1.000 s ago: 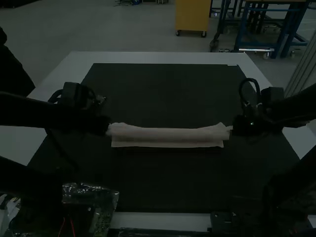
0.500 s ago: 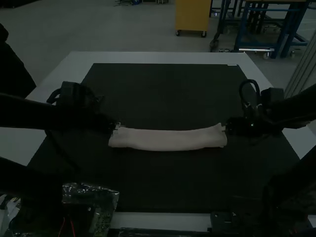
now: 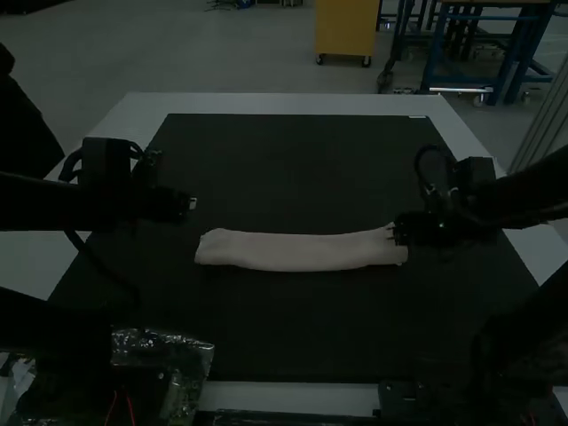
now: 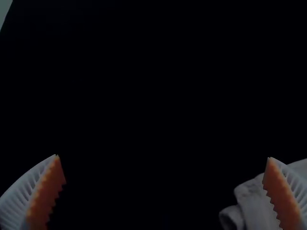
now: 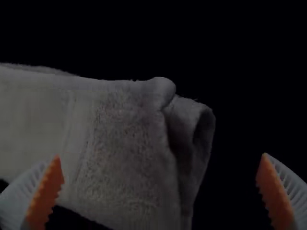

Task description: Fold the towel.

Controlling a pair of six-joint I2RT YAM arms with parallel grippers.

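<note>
Clear plastic bag (image 3: pixel 191 351): crinkled, near left, overlapping the dark mat (image 3: pixel 293 337).
Towel (image 3: pixel 302 252): pale, on the mat, around the middle from left to right; folded into a long, narrow strip running left to right, sagging slightly toward the near side at its middle.
Towel's right end: layers stacked, one curled into an open loop.
Right hand (image 3: pixel 390 232): at the towel's far right corner; fingers (image 5: pixel 45 191) wide apart, clamped on nothing, the towel's end between them.
Left hand (image 3: pixel 193 203): just beyond the towel's far left corner, apart from it; fingers (image 4: pixel 46 194) spread wide and empty.
Desk (image 3: pixel 293 104): pale, its far strip showing past the mat.
</note>
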